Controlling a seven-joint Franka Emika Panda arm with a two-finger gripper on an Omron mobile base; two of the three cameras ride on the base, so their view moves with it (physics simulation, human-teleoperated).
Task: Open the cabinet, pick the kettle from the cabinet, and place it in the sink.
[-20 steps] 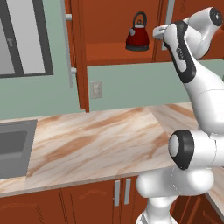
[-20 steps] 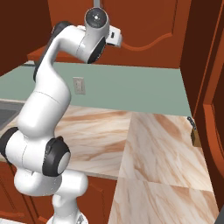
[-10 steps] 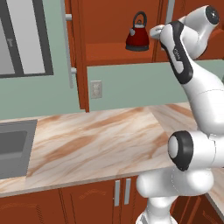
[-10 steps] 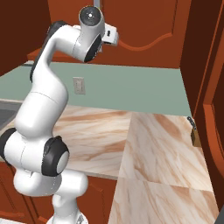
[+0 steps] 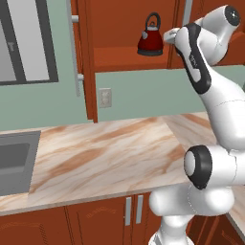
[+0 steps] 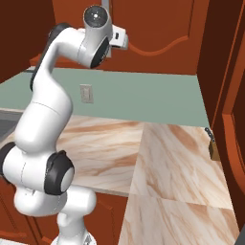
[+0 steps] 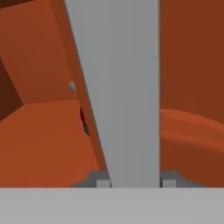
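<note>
The cabinet [image 5: 119,28] has its left door swung open, and the dark red kettle [image 5: 150,41] with a black handle stands on the shelf inside. My gripper [image 5: 170,35] is just right of the kettle, at the closed right door [image 6: 162,24]. In the hand view, the door's long silver bar handle [image 7: 120,87] runs up from between my fingertips [image 7: 102,182], and the gripper [image 7: 133,181] is shut on it. A sliver of the kettle [image 7: 83,119] shows behind the bar. The dark grey sink [image 5: 13,161] lies at the far left of the counter.
The marbled tan countertop [image 5: 105,153] runs below the cabinet, with a wall outlet [image 5: 104,97] above it. The open left door's bar handle [image 5: 75,48] sticks out at the upper left. A tall wooden panel [image 6: 225,95] stands at the right.
The hand has edged a little toward the cabinet door, and the jaws have closed onto the silver bar handle. The kettle has not moved.
</note>
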